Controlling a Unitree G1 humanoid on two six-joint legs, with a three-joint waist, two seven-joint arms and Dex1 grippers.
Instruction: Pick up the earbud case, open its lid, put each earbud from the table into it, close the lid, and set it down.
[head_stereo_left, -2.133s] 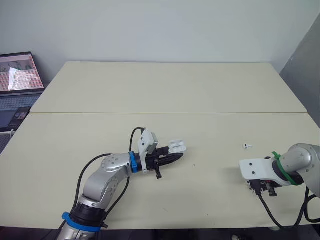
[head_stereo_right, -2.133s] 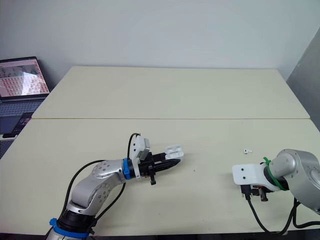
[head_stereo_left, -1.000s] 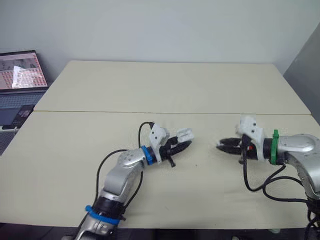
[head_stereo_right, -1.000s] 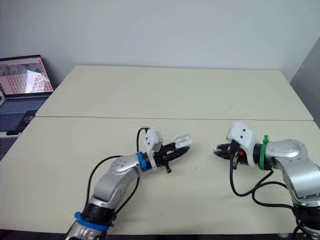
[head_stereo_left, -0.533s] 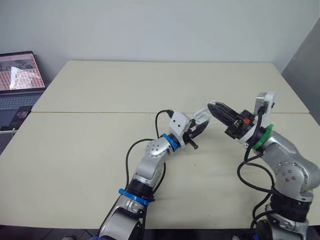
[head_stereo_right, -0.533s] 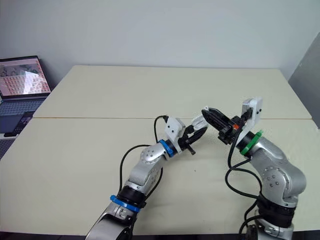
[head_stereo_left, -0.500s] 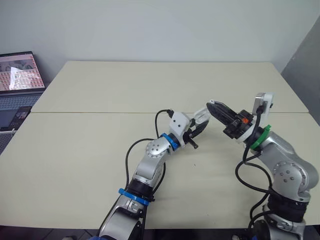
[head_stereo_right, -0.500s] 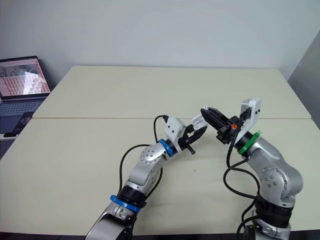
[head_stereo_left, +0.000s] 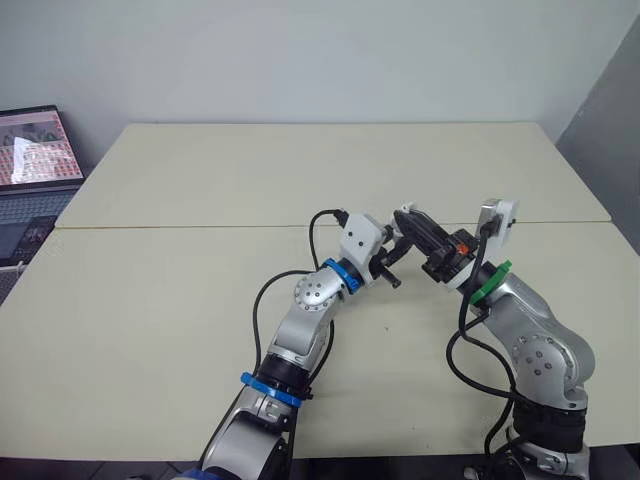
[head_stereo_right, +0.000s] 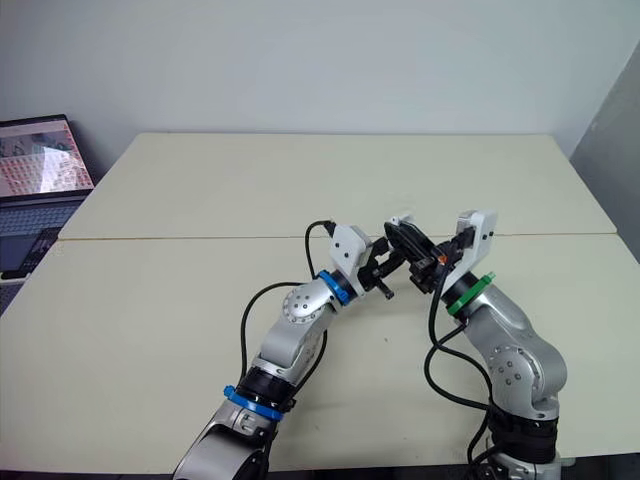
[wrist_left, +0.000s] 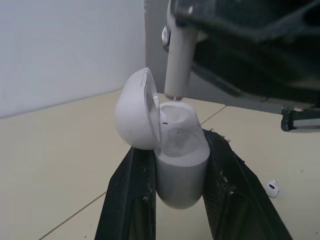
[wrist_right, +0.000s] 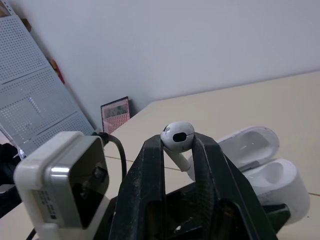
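**White plastic earbud with a short stem (wrist_right: 177, 135) poised over the glossy white rounded earbud case (wrist_left: 181, 167)**

Our left gripper (wrist_left: 175, 146) clamps the case body between its two black fingers, lifted off the pale beige table (head_stereo_left: 200, 180). The domed white lid (wrist_left: 135, 111) stands swung back, leaving the hollow interior exposed. Our right gripper (wrist_right: 177, 145) pinches the earbud by its head, with the stem pointing down toward the case. The stem tip sits just above the rim of one socket, near it but, as far as we can tell, not yet inside. A second small white earbud (wrist_left: 272, 188) lies on the table below.

We judge the step in hand to be seating this first bud. To do it well, we should line the stem up with the socket's axis before lowering. We should then descend slowly and straight, holding the left arm steady so the case does not twist in its grip. We should release only once the head rests in its seat, because letting go early risks the bud tipping out and falling. The open lid stands close beside the path, so we should approach from the side away from the hinge.
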